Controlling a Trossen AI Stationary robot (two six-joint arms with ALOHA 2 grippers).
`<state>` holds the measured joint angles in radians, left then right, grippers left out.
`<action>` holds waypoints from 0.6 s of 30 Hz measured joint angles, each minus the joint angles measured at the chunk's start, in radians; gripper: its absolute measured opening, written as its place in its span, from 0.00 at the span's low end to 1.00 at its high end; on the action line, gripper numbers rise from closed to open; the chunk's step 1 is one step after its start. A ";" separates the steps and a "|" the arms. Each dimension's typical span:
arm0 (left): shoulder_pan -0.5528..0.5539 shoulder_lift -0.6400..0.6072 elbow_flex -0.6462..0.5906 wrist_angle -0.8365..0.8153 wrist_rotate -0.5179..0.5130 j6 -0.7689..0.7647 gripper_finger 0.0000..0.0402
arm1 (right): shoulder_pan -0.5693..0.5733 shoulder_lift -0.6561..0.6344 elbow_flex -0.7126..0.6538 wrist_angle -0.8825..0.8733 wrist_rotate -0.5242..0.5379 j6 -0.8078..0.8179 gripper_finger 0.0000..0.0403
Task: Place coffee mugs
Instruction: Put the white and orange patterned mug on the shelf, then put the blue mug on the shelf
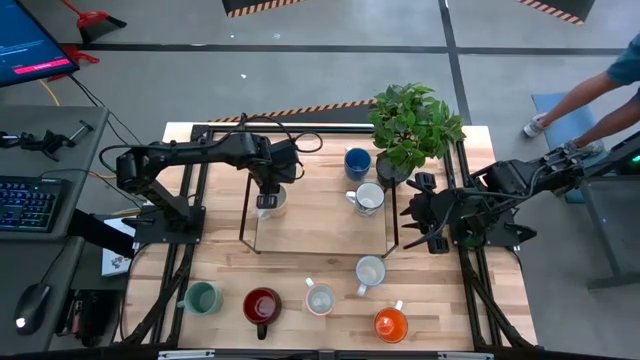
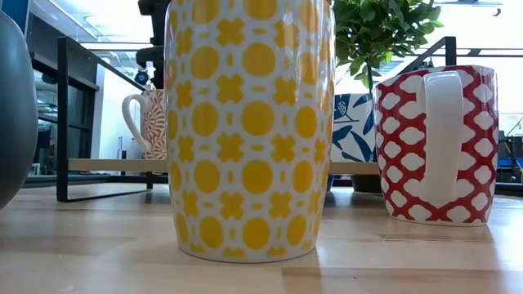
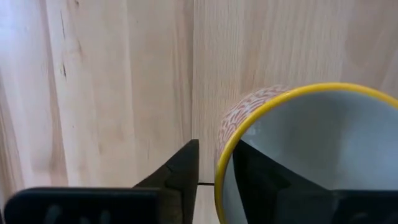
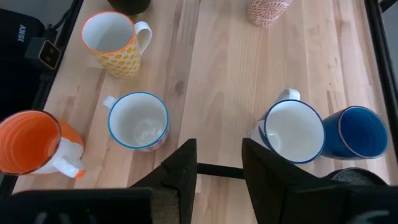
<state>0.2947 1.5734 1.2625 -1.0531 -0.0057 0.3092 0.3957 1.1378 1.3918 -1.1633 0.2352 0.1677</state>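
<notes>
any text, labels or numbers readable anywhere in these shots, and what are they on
No text can be read for certain.
Monitor beside the table: a pink bar with lettering, too small to read.
Dark cloth at the table edge in the right wrist view: small white letters, too blurred to read.
Mugs, such as the yellow-patterned mug and red-patterned mug: patterns only, no words.

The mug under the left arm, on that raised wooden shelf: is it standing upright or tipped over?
Upright. The mug stands on the shelf, its yellow rim facing up; the left gripper straddles its wall.
</notes>
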 joint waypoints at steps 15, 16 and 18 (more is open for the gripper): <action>0.000 -0.066 0.016 -0.006 0.002 -0.037 0.28 | 0.000 0.000 0.000 0.000 0.000 0.000 0.26; 0.000 -0.077 0.020 -0.003 0.002 -0.037 0.28 | 0.000 0.000 0.000 0.000 0.000 0.000 0.26; 0.000 -0.097 0.029 -0.006 0.002 -0.037 0.28 | 0.000 0.000 0.000 0.000 0.000 0.000 0.26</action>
<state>0.2951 1.4769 1.2915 -1.0587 -0.0040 0.2718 0.3958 1.1374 1.3918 -1.1633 0.2352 0.1677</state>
